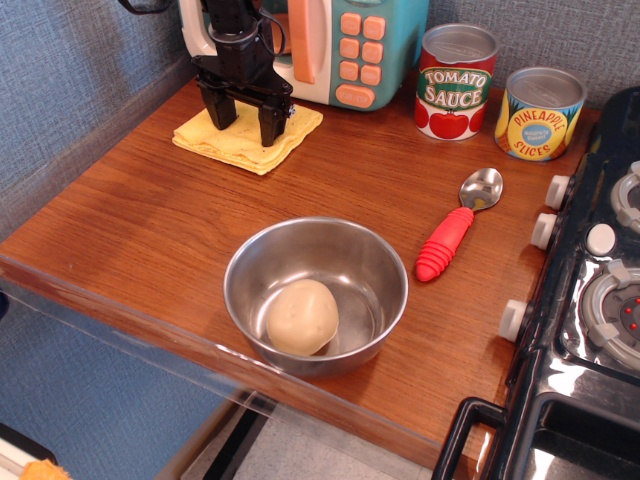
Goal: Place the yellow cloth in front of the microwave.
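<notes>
While the black gripper [246, 118] stood upright over the yellow cloth [247, 136], its two fingers were spread apart, tips down on the cloth's top surface, one near the left part and one toward the right corner. No pinch visible; the fingers just pressed or rested on the fabric. The yellow cloth lay flat on the wooden countertop [150, 230], back left area, just in front of the microwave [310, 45], its rear edge close to the microwave's base. Whether cloth and microwave actually touched could not be told, arm blocked that spot. The microwave was teal with a cream door frame, peach handle and buttons; the arm covered part of its door. To the right of the microwave stood a tomato sauce can [456, 82] and, just beside it, a pineapple slices can [539, 113], both upright against the back wall. A spoon with a red handle [456, 228] lay in front of the cans, bowl end pointing back. Near the front edge sat a steel bowl [316, 293] holding a pale potato-like object [301, 317]. A black toy stove [590, 300] filled the right side, with white knobs on its left face.
</notes>
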Action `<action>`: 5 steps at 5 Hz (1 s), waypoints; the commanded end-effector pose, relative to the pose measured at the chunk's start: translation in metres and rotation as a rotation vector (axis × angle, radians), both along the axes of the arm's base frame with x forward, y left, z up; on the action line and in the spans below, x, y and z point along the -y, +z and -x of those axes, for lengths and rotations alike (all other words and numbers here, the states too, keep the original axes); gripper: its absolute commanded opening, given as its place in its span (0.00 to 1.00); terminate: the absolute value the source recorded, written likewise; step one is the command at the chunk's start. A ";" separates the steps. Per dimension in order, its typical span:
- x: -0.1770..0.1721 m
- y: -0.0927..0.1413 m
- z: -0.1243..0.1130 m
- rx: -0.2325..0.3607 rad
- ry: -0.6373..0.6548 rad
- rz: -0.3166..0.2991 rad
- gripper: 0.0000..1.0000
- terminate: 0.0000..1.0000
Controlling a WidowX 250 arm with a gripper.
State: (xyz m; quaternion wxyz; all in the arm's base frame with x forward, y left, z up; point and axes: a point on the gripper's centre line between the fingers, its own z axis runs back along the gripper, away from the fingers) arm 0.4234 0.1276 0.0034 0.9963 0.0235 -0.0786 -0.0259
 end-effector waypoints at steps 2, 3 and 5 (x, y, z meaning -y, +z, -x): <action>0.031 0.107 0.005 0.114 -0.024 0.056 1.00 0.00; 0.035 0.124 0.015 0.098 -0.027 0.048 1.00 0.00; 0.039 0.127 0.047 0.042 -0.031 0.012 1.00 0.00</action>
